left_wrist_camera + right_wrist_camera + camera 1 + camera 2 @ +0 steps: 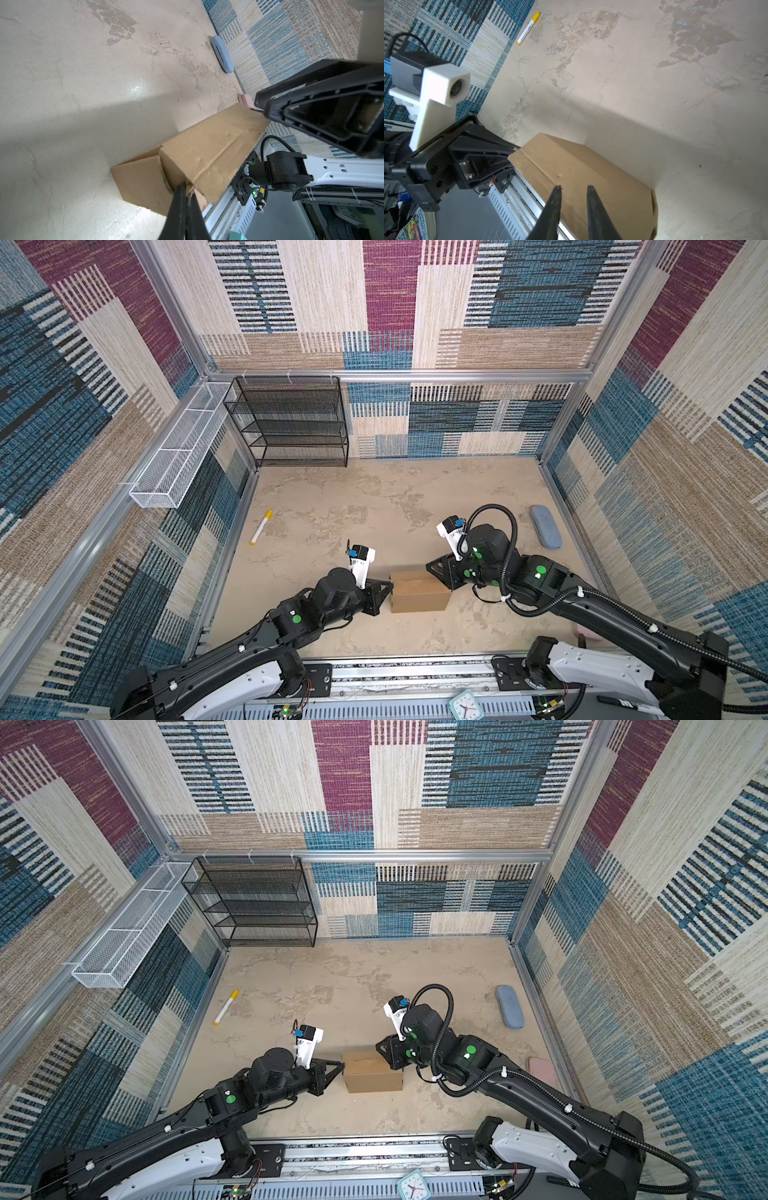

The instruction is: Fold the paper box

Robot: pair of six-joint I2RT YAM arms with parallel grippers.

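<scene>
paper box is looking almost folded, both claws are working at its top edge

in both top views the paper box (419,591) (372,1071) is standing on the counter (374,506) in the lower middle of the frame, as a closed brown block with the lid down. the left claw (187,192) is pressed together and its tip is touching the upper left corner of the box, where a small torn edge is showing; if it is pinching this edge i cannot tell. the right claw (574,188) is spread a little and holding nothing, its tips are pointing over the top panel at the right end. i am judging that the walls and the lid are formed, and what is remaining is only to press in the last flap or corner, so the lid is not springing up.
</scene>
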